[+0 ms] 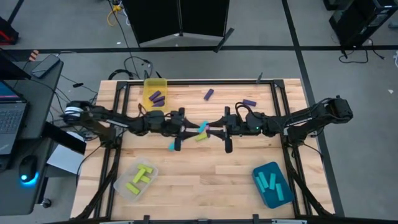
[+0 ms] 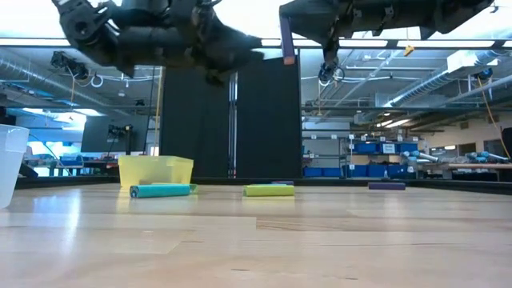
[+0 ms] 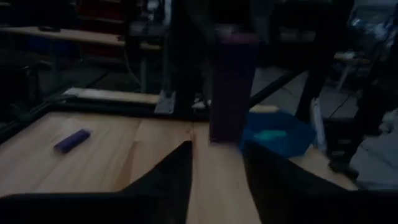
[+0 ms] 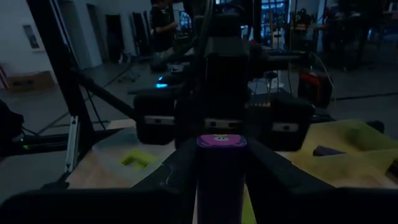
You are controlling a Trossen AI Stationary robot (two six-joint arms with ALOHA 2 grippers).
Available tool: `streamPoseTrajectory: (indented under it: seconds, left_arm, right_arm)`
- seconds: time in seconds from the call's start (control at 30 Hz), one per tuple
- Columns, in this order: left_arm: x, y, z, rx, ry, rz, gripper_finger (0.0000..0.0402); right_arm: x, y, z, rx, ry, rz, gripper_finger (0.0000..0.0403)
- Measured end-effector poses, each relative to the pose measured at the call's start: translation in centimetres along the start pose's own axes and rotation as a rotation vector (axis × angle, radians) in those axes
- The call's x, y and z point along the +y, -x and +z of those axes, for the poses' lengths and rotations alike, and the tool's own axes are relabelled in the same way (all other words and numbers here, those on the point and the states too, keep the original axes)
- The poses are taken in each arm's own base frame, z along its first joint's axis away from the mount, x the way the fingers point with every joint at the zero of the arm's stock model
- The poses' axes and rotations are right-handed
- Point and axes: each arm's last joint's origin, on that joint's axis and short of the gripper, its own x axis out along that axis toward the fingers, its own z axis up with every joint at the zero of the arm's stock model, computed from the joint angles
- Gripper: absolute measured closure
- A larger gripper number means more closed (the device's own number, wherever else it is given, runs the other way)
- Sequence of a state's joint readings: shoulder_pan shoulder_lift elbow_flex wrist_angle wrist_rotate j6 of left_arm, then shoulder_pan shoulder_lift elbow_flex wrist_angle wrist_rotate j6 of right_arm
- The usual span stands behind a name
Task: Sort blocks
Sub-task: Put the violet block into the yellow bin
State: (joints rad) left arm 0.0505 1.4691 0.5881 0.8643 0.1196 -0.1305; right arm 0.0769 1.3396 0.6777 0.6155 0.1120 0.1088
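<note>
My right gripper hangs over the table's middle, shut on a purple block that stands upright well above the wood. My left gripper faces it from the left and is open; in the left wrist view the purple block stands just past its fingertips. Below them a cyan block and a yellow-green block lie flat on the table. Two more purple blocks lie toward the far edge. My right gripper pinches the purple block's two long sides between its two fingers. The fingers are level and come from the table's right, across the block. The block stands upright, its top end above the fingers, lifted clear of the table.
A yellow bin holding purple blocks stands at the far left. At the near left is a clear bin with yellow-green blocks. A teal bin with cyan blocks sits at the near right. Another cyan block lies under my left arm.
</note>
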Motion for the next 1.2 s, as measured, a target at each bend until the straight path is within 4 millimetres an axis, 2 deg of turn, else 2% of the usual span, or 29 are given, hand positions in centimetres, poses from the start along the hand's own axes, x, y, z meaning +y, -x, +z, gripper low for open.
streamPoseTrajectory:
  seconds: [0.27, 0.5, 0.67, 1.0, 1.13, 1.2]
  left_arm:
    - [-0.3, -2.9, 0.3, 0.000, 0.034, -0.080, 0.0172]
    - [-0.2, -4.1, 0.5, -0.006, 0.030, -0.073, 0.0160]
    - [-0.2, -4.3, 1.0, -0.024, 0.025, -0.067, 0.0184]
    - [-0.3, -4.7, 1.8, -0.051, -0.019, -0.076, 0.0285]
    - [-0.3, -4.7, 1.8, -0.049, -0.052, -0.076, 0.0286]
    - [-0.3, -4.7, 1.8, -0.034, -0.076, -0.073, 0.0286]
  right_arm:
    - [0.0, 0.0, 0.2, -0.019, 0.029, 0.005, 0.0287]
    - [0.3, 0.0, 0.2, -0.018, 0.041, 0.017, 0.0287]
    - [0.3, 0.0, 0.1, -0.014, 0.048, 0.018, 0.0287]
    - [0.3, 0.0, 0.1, -0.010, 0.042, 0.017, 0.0287]
    - [0.3, 0.0, 0.1, -0.005, 0.035, 0.016, 0.0287]
    - [0.3, 0.0, -0.1, 0.005, 0.039, 0.013, 0.0272]
